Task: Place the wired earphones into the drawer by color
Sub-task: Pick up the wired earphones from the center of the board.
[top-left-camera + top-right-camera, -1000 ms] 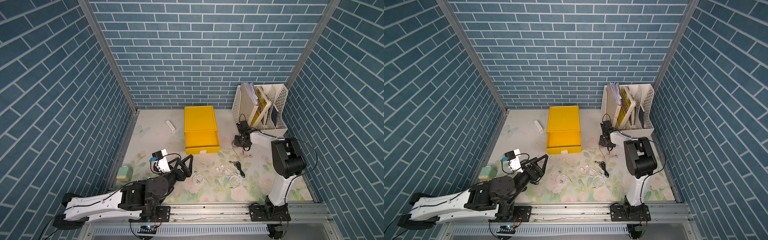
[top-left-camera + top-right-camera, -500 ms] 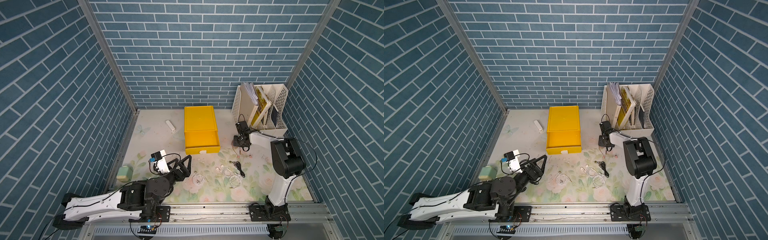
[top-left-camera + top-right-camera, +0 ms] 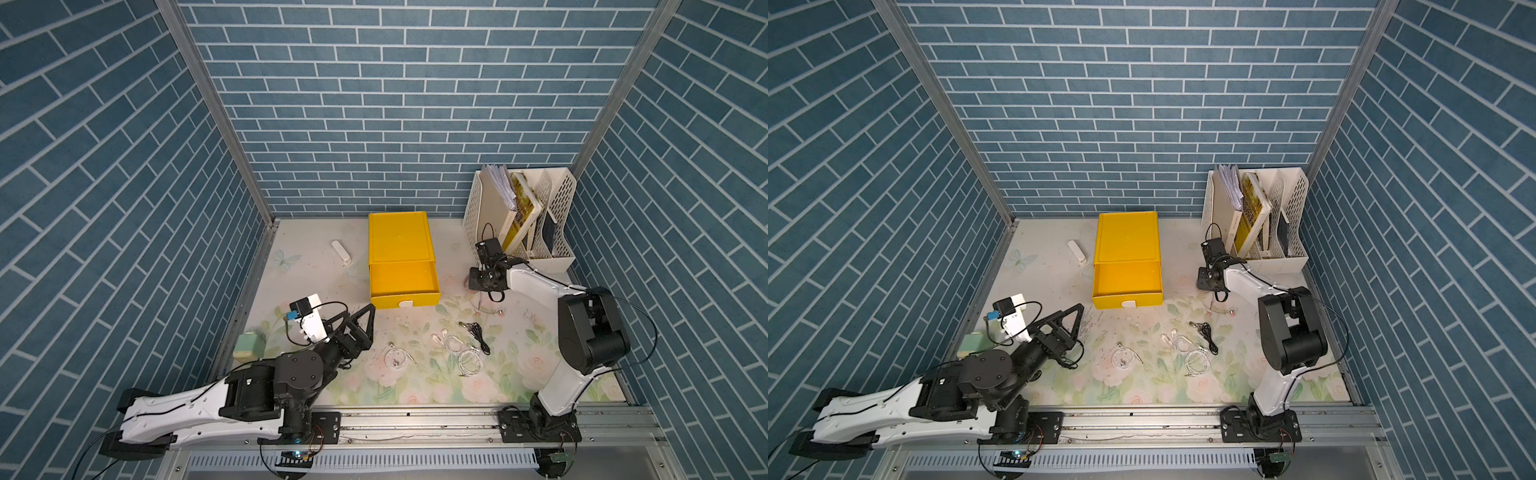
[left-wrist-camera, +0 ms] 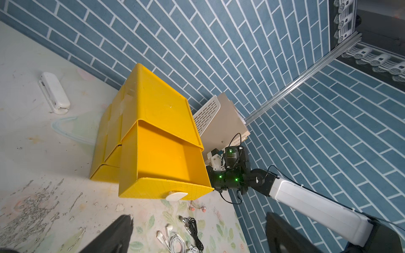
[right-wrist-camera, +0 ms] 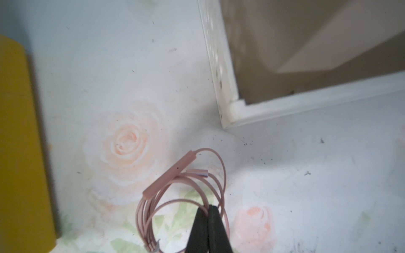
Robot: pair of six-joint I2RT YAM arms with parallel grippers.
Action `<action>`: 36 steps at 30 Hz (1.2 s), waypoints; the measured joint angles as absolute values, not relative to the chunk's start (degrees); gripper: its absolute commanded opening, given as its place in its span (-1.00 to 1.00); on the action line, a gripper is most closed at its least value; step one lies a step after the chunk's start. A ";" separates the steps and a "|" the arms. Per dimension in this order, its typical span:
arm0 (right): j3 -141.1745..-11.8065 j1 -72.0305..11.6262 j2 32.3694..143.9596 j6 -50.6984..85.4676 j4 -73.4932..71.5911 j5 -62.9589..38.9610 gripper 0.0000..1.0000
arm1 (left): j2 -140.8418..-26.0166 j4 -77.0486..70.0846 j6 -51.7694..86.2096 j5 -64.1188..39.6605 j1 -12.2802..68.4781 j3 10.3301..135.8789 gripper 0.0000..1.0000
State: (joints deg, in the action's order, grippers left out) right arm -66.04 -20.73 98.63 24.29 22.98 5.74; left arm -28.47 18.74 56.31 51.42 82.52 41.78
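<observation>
Status | right gripper (image 5: pixel 209 226) clamped on pink earphones (image 5: pixel 182 183), low at worktop (image 5: pixel 306 175), between open yellow drawer (image 3: pixel 405 299) and file rack (image 3: pixel 519 216); left gripper (image 3: pixel 355 318) spread wide, holding nothing | white earphones (image 3: pixel 469 359), black earphones (image 3: pixel 476 332) loose on worktop, well apart from drawer

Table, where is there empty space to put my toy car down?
Bare patches: the back corner between the left wall and the white clip, and the front strip between the white earphones and the metal rail. Crowded: in front of the yellow drawer, where the black earphones lie beside the white ones.
</observation>
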 measured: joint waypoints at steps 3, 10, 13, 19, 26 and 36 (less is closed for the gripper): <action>-66.39 -20.73 95.70 23.88 24.34 5.52 -1.00 | -28.01 17.85 54.57 51.13 82.52 42.30 0.99; -70.13 -20.73 89.76 22.76 27.99 4.71 -1.00 | -32.97 16.03 49.84 48.66 82.52 45.56 1.00; -71.48 -20.73 87.13 22.04 29.67 4.64 -1.00 | -36.29 15.38 48.10 47.97 82.52 48.31 1.00; -73.38 -20.73 81.69 21.15 33.58 4.43 -1.00 | -44.75 14.26 46.13 45.76 81.84 54.50 1.00; -78.22 -21.21 76.25 20.60 38.15 3.40 -1.00 | -56.34 11.68 46.92 27.86 68.73 61.28 1.00; -79.88 -23.18 68.75 20.18 41.60 -0.34 -1.00 | -73.76 6.96 48.49 5.54 58.11 69.95 0.91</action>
State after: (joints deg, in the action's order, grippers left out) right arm -79.88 -23.18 68.75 20.18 41.60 -0.34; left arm -73.76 6.96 48.49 5.54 58.11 69.95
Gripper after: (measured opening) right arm 0.049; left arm 0.967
